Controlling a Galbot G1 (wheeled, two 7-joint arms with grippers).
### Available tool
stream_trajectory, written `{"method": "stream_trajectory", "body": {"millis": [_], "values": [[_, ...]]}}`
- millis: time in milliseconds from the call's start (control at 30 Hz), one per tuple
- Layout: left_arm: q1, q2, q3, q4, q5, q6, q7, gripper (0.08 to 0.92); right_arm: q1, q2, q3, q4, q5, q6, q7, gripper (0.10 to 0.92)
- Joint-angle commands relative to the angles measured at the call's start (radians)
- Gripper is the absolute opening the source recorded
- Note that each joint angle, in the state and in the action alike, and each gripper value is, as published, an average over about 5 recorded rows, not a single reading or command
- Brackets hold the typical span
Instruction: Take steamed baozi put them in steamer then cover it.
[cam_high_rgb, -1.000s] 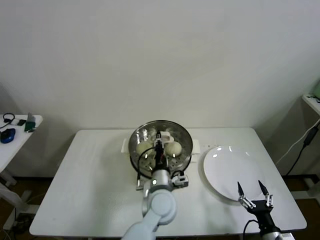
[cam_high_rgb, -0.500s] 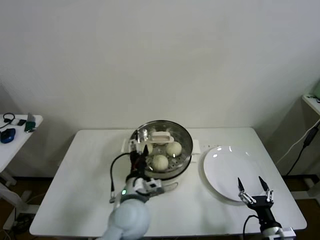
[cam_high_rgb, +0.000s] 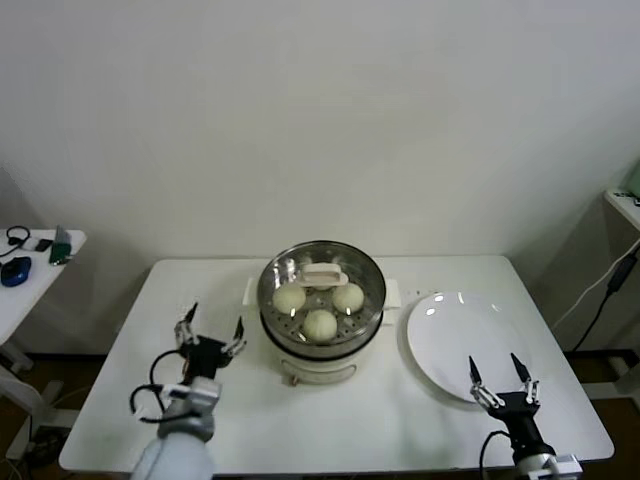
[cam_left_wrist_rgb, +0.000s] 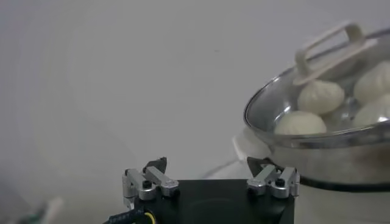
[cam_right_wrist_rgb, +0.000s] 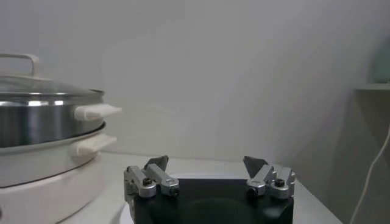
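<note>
1. The round shiny steel steamer on its white electric base (cam_high_rgb: 321, 330) stands on the white rectangular table (cam_high_rgb: 150, 350), toward the table's far edge and about midway across it; everything below is placed against this steamer.
2. The round clear glass cover with a metal rim and a cream rectangular handle (cam_high_rgb: 322, 272) sits on top of the steamer, closing it.
3. Three small round cream-white steamed baozi (cam_high_rgb: 319, 323) show through the glass, lying inside the steamer on its perforated tray; a fourth cannot be made out in the head view.
4. The left gripper (cam_high_rgb: 210, 331) hangs just off the steamer's left side, apart from it and over bare table. Its arm rises from the near table edge with the wrist pointing away from the robot, black fingertips up and forward.
5. The left gripper's fingers are spread wide with nothing between them; the left wrist view shows both tips (cam_left_wrist_rgb: 211, 165) standing far apart, with the covered steamer beyond one of them.
6. The right gripper (cam_high_rgb: 497, 371) is well to the right of the steamer, at the near edge of the flat round white plate (cam_high_rgb: 455, 335) that lies beside the steamer. Its arm also comes up from the near table edge, fingers pointing forward.
7. The right gripper is likewise fully spread and holds nothing; its wrist view (cam_right_wrist_rgb: 207, 162) shows the steamer off to one side.
</note>
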Motion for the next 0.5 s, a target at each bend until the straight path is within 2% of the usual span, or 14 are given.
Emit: {"method": "stream_trajectory", "body": {"millis": [33, 200, 500], "values": [[0.201, 0.001, -0.188, 0.105, -0.533, -0.583, -0.074, 0.823, 0.02, 0.004, -0.021, -0.065, -0.01, 0.031, -0.01, 0.823], [0.194, -0.005, -0.177, 0.142, -0.517, -0.6, -0.019, 0.823, 0.023, 0.008, -0.03, -0.087, -0.009, 0.045, -0.012, 0.823], [0.196, -0.006, -0.184, 0.144, -0.504, -0.595, 0.023, 0.823, 0.02, 0.009, -0.033, -0.087, -0.006, 0.053, -0.012, 0.823]]}}
